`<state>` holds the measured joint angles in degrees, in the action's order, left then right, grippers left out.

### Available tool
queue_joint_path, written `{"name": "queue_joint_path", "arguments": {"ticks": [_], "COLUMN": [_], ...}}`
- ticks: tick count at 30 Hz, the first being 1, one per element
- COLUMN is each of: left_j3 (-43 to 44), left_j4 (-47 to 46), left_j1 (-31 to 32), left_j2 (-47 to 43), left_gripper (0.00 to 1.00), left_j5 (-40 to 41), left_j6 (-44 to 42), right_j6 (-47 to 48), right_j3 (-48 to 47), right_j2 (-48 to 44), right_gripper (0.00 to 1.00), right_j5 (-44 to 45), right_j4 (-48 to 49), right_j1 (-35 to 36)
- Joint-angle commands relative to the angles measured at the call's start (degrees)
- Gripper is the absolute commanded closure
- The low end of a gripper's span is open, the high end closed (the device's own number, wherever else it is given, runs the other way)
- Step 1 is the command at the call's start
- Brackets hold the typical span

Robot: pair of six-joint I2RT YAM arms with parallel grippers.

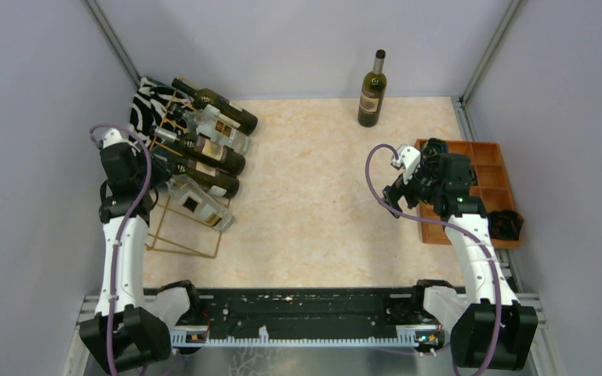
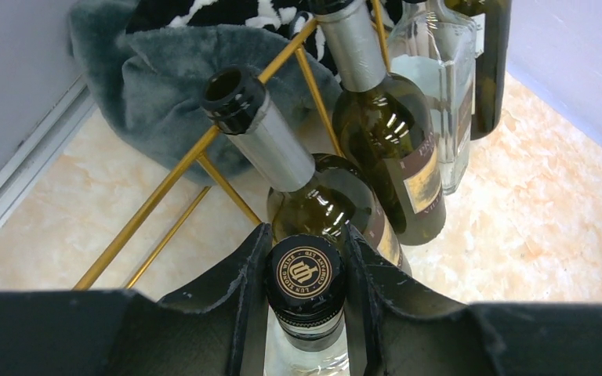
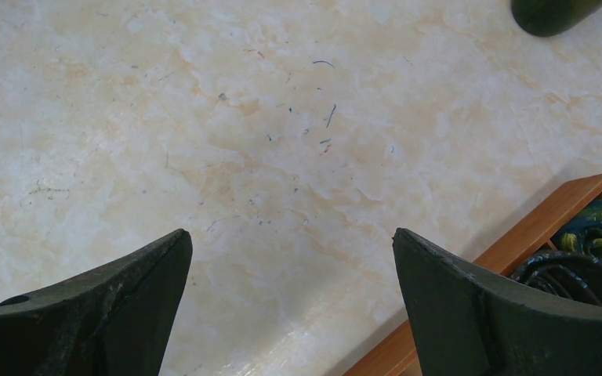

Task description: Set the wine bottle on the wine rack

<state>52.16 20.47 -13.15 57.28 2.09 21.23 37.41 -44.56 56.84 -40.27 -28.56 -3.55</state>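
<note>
Gripping a clear wine bottle point(image 2: 306, 348) by its black cap, the left gripper point(image 2: 307, 251) has both jaws pressed against the cap. This bottle lies slanted in a cell of the wine rack point(image 1: 174, 235), at the table's point(image 1: 321, 196) left side. Four more bottles lie on the rack beyond it: two dark ones, a clear one and a dark green one, five in all. The nearest dark bottle point(image 2: 321, 204) lies just beside the held one, its silver-foiled neck close past the fingers. A grey, zebra-patterned cloth point(image 2: 149, 86) is bunched behind the rack. A sixth bottle, the upright bottle point(image 1: 371, 88), stands alone at the back, well apart. The right gripper point(image 3: 290, 243) hangs over bare table with jaws spread wide and nothing between them, just beside one wooden tray point(image 3: 517, 243) holding dark rolled items.
</note>
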Motion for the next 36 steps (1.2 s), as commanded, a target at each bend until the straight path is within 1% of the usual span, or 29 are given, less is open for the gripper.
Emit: {"name": "queue_joint_path", "arguments": {"ticks": [1,4,7,10,14,17,21,22,27,31,36], "left_j3": [-4.21,-4.62,-5.09,-5.21,-3.82,-3.76,-4.75,-4.72,-3.65,-1.9,0.25], "left_j4": [17.19,17.58,16.49,14.37,14.8,15.23,15.43,15.61,16.05,18.63,21.66], "left_j1": [0.5,0.5,0.54,0.57,0.52,0.56,0.56,0.58,0.51,0.53,0.51], "left_j2": [2.2,2.3,0.5,-1.22,-0.17,-0.34,-0.79,-0.91,-1.55,-1.34,-2.74], "left_gripper": [0.81,0.81,0.79,0.73,0.69,0.61,0.45,0.43,0.36,0.25,0.2], "left_j5": [1.74,5.77,9.25,11.58,13.81,15.06,15.75,15.82,14.99,16.53,16.16], "left_j6": [1.33,3.08,5.11,5.97,6.38,7.67,9.21,9.55,10.43,11.55,12.7], "right_j6": [0.73,0.77,0.74,0.74,0.81,0.82,0.83,0.9,0.91,1.0,1.0], "right_j3": [-1.32,-1.32,-1.32,-1.24,-1.16,-1.15,-1.15,-1.15,-1.08,-1.06,-1.06], "right_j2": [-1.12,-1.13,-1.12,-1.23,-1.3,-1.29,-1.29,-1.29,-1.34,-1.26,-1.03], "right_gripper": [0.02,0.02,0.02,0.02,0.02,0.02,0.02,0.02,0.02,0.02,0.02], "right_j5": [-1.16,-1.14,-1.21,-1.16,-1.02,-0.93,-1.1,-1.04,-1.12,-1.12,-1.36], "right_j4": [0.78,0.78,0.78,0.78,0.87,0.87,0.87,0.87,0.89,0.87,0.78], "right_j1": [-0.4,-0.4,-0.4,-0.4,-0.4,-0.41,-0.4,-0.4,-0.4,-0.4,-0.4]}}
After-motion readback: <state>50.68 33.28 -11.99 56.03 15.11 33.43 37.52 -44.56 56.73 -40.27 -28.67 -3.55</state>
